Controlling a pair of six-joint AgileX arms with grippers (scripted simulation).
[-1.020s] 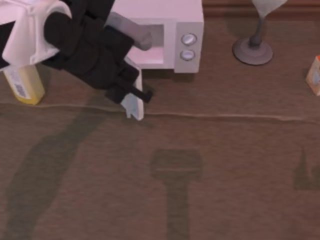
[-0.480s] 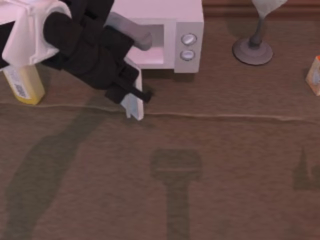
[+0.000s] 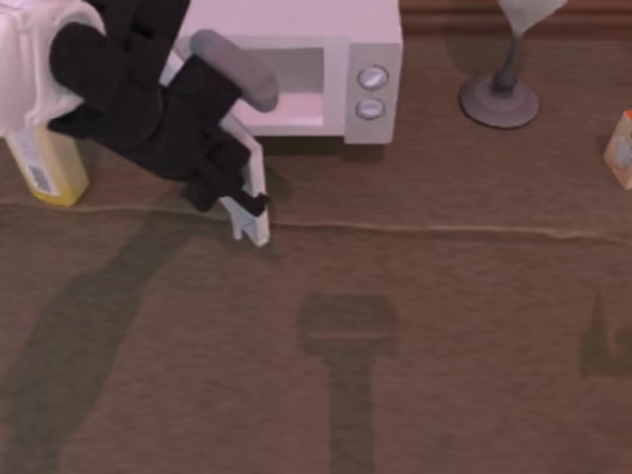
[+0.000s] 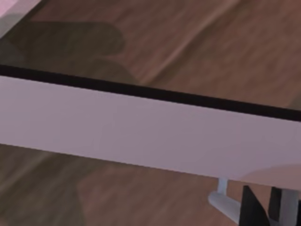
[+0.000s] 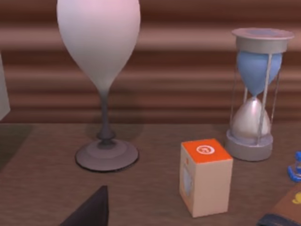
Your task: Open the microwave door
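The white boxy microwave (image 3: 296, 64) is sitting at the table's far edge, left of centre, cavity showing. Its flat white door (image 3: 252, 197) is standing swung outward, now further left than before. The left gripper (image 3: 237, 193) is clamping its edge; the wrist view shows only that edge (image 4: 150, 132). The right wrist view alone is showing an hourglass (image 5: 256, 94).

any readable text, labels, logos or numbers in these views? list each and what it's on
No readable words or numbers.
Orange-topped box: round white logo on top, unreadable.
Yellow bottle: white label with dark print, too blurred to read.
Microwave: two silver knobs, no visible markings.
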